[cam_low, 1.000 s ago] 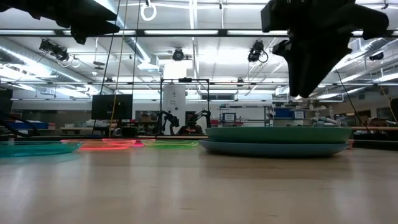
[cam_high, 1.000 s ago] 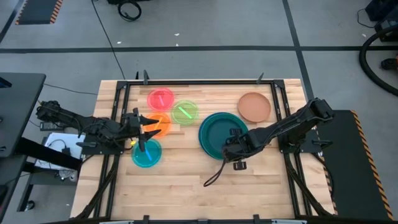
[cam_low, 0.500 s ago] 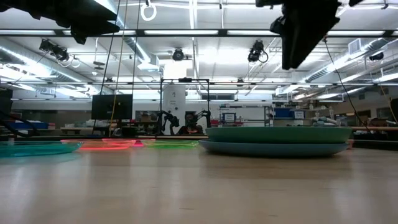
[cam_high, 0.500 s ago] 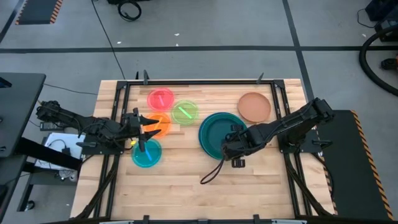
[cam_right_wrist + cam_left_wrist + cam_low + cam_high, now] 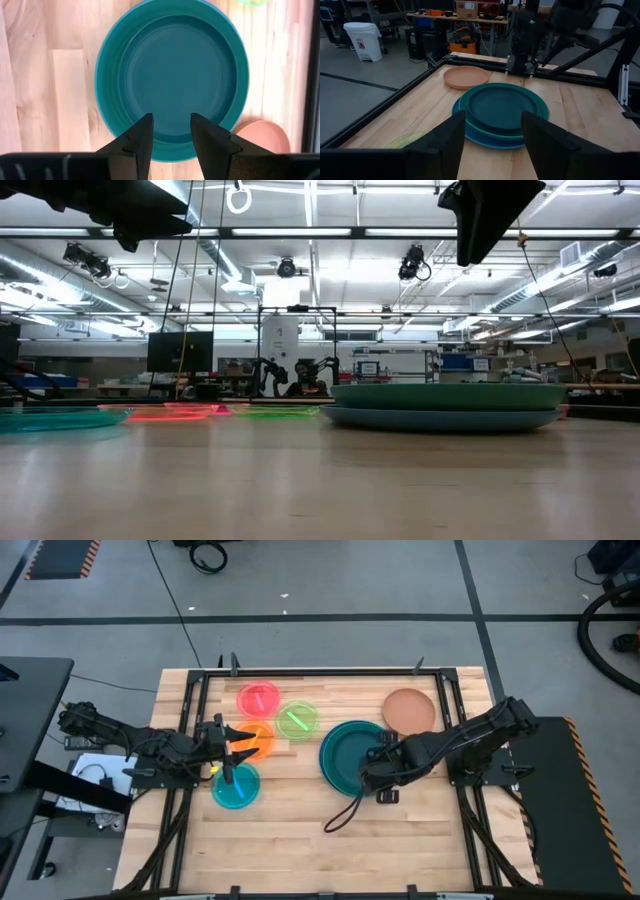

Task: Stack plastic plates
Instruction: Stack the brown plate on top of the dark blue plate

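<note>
A stack of large plates (image 5: 348,755) lies right of the table's middle, blue rim lowest (image 5: 464,137), teal above (image 5: 450,393), a darker teal plate innermost (image 5: 177,70). The brownish-orange plate (image 5: 408,711) lies alone toward the far right. The pink-red (image 5: 258,698), green (image 5: 297,720), orange (image 5: 262,742) and cyan (image 5: 236,787) small plates lie flat on the left. My right gripper (image 5: 171,122) hangs open above the stack's near-right part (image 5: 372,768), pointing down. My left gripper (image 5: 238,752) waits open between the orange and cyan plates, pointing toward the stack (image 5: 494,125).
A black frame rail (image 5: 300,671) runs around the table top. A dark cable (image 5: 340,816) loops from the right arm onto the wood near the stack. Bare wood (image 5: 300,840) stretches along the near side. Beyond the table are benches and room clutter (image 5: 290,370).
My right gripper has risen, leaving most of the low view, and has moved a little toward the far edge, from the stack's near rim to above the stack. The plates have stayed where they were.
</note>
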